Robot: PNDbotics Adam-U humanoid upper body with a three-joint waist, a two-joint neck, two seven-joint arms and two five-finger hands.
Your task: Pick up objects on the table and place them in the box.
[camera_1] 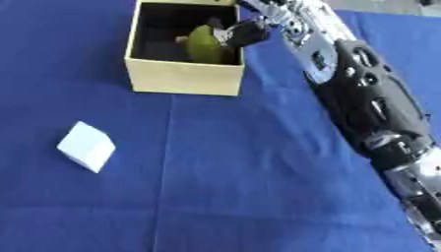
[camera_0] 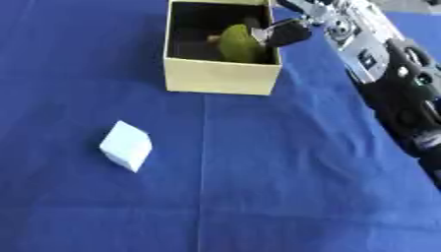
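One open-topped pale yellow cardboard box (camera_0: pixel 221 76) is sitting at the far middle of the blue cloth-covered table (camera_0: pixel 284 182). One olive-green rounded object (camera_0: pixel 238 44) is showing inside the box, in its right half, dark interior around it. One small white cube-shaped block (camera_0: pixel 127 145) is lying tilted on the cloth, near-left of the box and well apart from it. No writing or labels readable on anything.

One arm in view: the black-and-silver right arm is coming in along the right side and reaching over the box's right rim. The right hand (camera_0: pixel 284 33) is sitting at that rim with dark fingers (camera_1: pixel 245 33) touching the green object's right side; the hand is open wide, not grasping it. Left hand is not showing in either view.

Nothing is lying between the block and the box; a faint crease is running down the cloth from the box front.
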